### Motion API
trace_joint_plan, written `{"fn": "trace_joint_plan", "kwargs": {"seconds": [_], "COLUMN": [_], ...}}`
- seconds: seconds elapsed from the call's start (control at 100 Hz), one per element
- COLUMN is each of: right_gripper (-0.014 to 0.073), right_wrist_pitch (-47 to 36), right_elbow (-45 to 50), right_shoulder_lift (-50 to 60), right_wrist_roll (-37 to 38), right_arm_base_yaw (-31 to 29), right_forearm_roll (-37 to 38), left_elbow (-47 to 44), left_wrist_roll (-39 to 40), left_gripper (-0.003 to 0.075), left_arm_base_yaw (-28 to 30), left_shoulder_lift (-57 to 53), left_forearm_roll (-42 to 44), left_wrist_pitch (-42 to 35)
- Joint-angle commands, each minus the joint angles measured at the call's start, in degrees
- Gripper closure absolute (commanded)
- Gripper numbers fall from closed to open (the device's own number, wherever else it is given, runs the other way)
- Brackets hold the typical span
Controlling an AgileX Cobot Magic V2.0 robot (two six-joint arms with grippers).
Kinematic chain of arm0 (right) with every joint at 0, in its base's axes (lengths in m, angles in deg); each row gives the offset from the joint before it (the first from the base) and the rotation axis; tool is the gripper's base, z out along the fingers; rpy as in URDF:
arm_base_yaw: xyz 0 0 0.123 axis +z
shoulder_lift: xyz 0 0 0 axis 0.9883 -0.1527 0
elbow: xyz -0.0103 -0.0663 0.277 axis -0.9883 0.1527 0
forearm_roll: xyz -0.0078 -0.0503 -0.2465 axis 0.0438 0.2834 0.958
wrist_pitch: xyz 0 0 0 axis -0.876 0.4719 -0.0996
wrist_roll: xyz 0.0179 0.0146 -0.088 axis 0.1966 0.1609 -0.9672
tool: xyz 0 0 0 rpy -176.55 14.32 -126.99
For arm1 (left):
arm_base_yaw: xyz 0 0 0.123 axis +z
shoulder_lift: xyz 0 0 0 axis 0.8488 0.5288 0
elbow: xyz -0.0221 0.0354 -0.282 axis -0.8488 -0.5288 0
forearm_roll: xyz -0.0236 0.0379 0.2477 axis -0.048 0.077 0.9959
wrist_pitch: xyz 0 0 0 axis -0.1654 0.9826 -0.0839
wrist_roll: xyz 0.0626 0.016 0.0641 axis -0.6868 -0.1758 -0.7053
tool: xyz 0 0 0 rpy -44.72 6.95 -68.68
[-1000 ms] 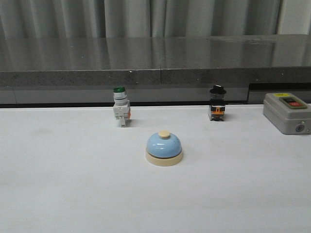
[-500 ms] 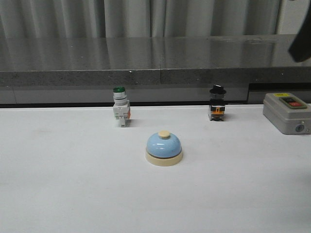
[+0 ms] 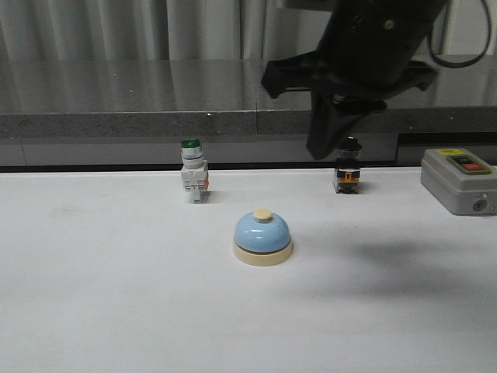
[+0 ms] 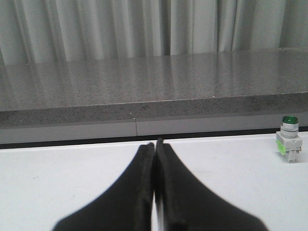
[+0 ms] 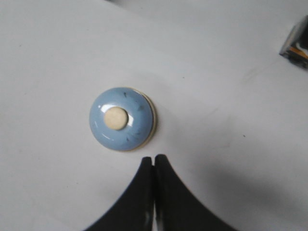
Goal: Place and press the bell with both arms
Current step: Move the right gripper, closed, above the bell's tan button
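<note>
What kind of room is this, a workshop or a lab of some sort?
Probably a robot test lab. A plain white table holds loose items set out singly: a blue bell, a green-capped switch and a grey button box. A grey curtain hangs behind.

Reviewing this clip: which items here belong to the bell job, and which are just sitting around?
Job:
- bell
- right gripper, shut, up and to the right of the bell
- left gripper, shut

Lying about:
- green-capped pushbutton switch
- black-capped switch
- grey control box
</note>
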Motion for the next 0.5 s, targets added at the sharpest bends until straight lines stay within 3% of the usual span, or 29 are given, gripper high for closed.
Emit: {"fn": "trace_joint_plan", "kwargs": {"seconds": [0.0,0.49], "right_gripper": [0.0654,0.0654], "right_wrist_pitch": [-2.2,-2.4], "right_elbow": [-3.9,-9.4], "right_shoulder_lift": [-0.7,-9.2], "right_wrist_roll": [-0.6,-0.6], "right_arm_base_yaw": [1.1,3.4], "right_forearm_roll": [-0.3,-0.7], "left_elbow": [-2.4,-2.4], "left_wrist_roll": [0.9,0.9], "left_gripper": [0.0741,0.0741], "left_arm_base_yaw": [0.1,0.1], "left_shoulder_lift": [-1.7,-1.7], "left_forearm_roll": [-0.2,-0.2], "left_wrist_pitch": [-4.9,-4.9]}}
